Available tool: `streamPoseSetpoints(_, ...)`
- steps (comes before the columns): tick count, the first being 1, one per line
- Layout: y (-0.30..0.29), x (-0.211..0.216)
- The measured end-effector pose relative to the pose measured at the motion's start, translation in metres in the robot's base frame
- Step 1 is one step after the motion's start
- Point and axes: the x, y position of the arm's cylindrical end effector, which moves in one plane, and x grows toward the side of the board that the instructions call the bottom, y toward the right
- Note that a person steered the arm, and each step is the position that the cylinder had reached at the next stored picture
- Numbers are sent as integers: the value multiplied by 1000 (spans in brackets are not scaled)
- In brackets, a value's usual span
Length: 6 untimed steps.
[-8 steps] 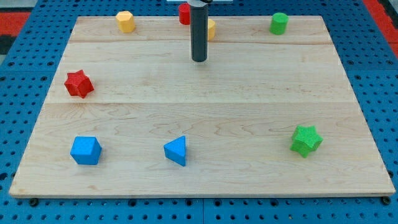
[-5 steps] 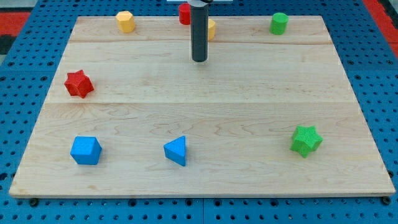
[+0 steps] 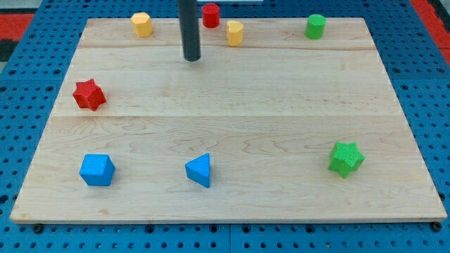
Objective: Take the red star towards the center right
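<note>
The red star (image 3: 89, 94) lies on the wooden board (image 3: 232, 133) at the view's left, a little above mid-height. My tip (image 3: 191, 59) is the lower end of a dark rod in the upper middle of the board. It is well to the right of and above the red star, not touching any block.
A yellow block (image 3: 142, 24), a red cylinder (image 3: 211, 15), a second yellow block (image 3: 235, 32) and a green cylinder (image 3: 316, 26) stand along the top edge. A blue cube (image 3: 96, 170), a blue triangular block (image 3: 200, 170) and a green star (image 3: 346, 158) lie near the bottom.
My tip has moved to the view's left and slightly up, uncovering the red cylinder and the yellow block near it. No block has moved.
</note>
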Motion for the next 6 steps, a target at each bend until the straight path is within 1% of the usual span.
streamPoseSetpoints(1,-24,0)
streamPoseSetpoints(2,-34,-2)
streamPoseSetpoints(3,-70,-2)
streamPoseSetpoints(4,-124,-1)
streamPoseSetpoints(5,-155,5)
streamPoseSetpoints(6,-192,47)
